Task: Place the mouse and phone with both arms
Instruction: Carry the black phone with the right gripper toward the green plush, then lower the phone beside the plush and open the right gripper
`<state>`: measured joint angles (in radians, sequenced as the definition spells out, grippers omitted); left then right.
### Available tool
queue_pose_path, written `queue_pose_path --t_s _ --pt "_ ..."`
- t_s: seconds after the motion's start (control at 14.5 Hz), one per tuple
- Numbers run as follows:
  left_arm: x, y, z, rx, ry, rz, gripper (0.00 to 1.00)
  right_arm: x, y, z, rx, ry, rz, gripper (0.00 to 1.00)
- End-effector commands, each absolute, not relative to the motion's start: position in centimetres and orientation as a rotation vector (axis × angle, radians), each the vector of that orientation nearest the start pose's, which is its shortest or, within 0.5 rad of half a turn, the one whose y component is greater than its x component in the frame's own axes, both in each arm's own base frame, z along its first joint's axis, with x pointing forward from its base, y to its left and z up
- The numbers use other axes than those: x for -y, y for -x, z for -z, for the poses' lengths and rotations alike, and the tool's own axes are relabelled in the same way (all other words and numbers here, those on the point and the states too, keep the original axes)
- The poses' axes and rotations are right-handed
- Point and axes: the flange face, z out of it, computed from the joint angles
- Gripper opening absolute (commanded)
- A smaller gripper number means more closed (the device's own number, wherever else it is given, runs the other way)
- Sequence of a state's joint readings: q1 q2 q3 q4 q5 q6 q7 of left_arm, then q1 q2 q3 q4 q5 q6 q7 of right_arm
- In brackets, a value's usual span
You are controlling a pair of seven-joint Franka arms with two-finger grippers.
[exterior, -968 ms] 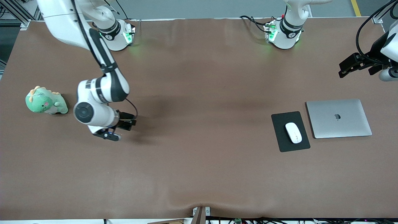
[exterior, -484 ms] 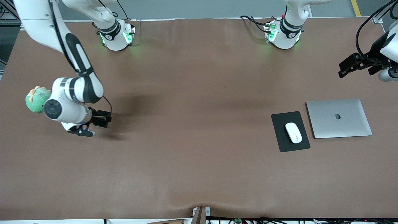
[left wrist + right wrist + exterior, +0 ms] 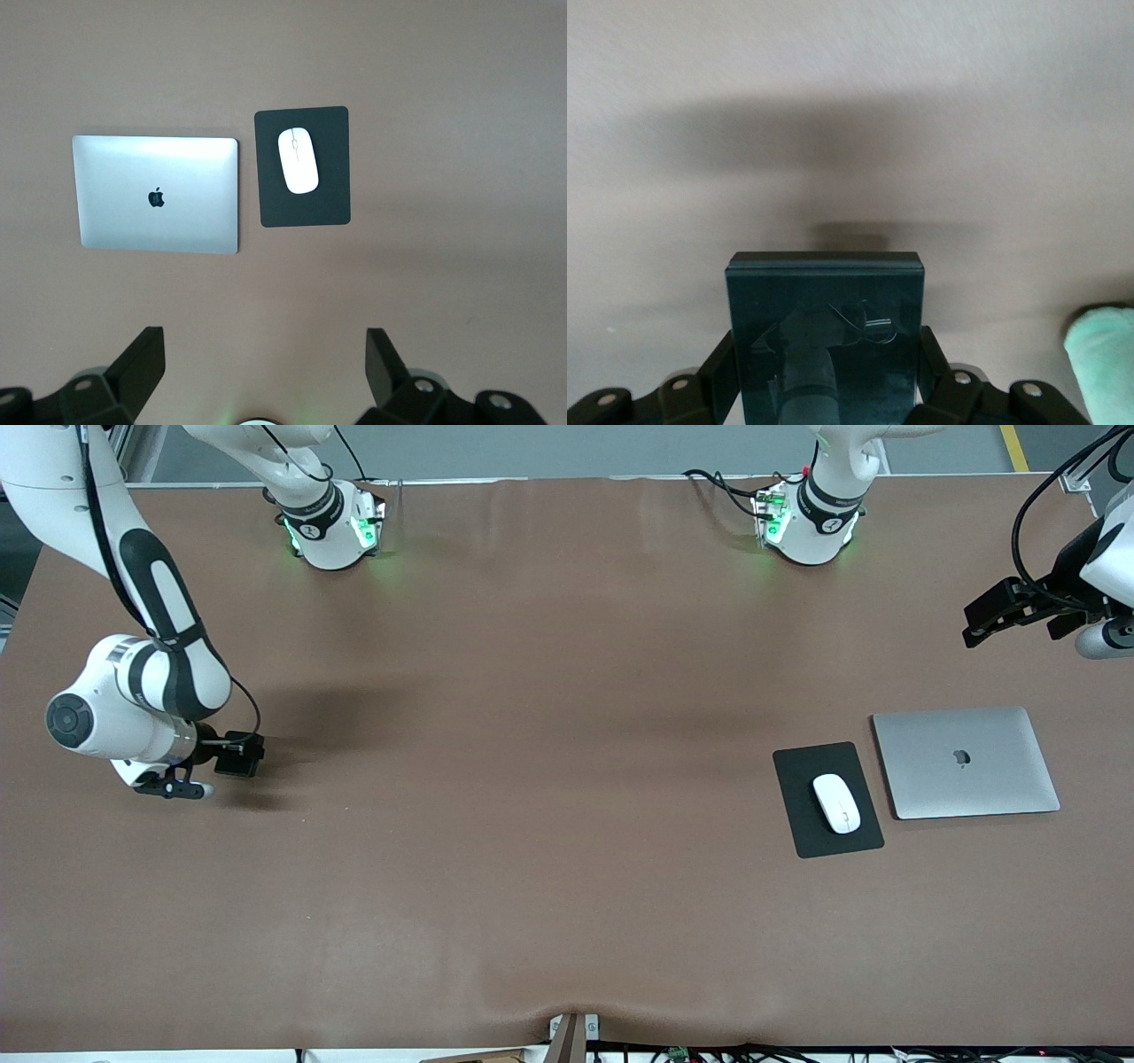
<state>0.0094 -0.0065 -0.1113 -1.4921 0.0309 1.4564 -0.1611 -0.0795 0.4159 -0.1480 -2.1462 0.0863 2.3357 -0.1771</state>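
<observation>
Right wrist view: green plush toy (image 3: 1105,343) cut off at lower right edge; only a teal corner shows. In the front view it is hidden under the right arm at centre left.
Phone (image 3: 826,335): its lower end runs off the bottom edge; in the front view too small to make out.
Left gripper (image 3: 1010,613): arm cut off at the front view's upper right edge.
</observation>
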Motion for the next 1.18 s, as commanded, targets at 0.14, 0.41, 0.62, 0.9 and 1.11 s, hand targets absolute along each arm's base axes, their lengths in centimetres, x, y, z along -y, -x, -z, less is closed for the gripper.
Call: queue_pose_path --t_s 0.14,0.41,0.62,0.9,1.11 --pt "5.0 -53.9 -65.7 0.079 3.124 -0.024 1.0 11.0 -49.8 -18.7 -0.11 3.097 -0.281 0.0" --pt "4.7 -53.9 -66.2 0.088 3.11 -0.004 1.0 10.5 -48.8 -17.7 -0.101 3.107 -0.255 0.04" --pt "4.6 -53.9 -67.0 0.096 3.112 0.02 1.0 10.5 -49.3 -18.3 -0.112 3.103 -0.264 1.0" --pt "5.1 -53.7 -66.9 0.081 3.112 0.008 1.0 10.8 -54.0 -23.1 -0.103 3.078 -0.321 1.0" --pt "5.0 -53.5 -67.1 0.082 3.11 -0.001 1.0 10.5 -56.8 -27.2 -0.072 3.093 -0.209 1.0"
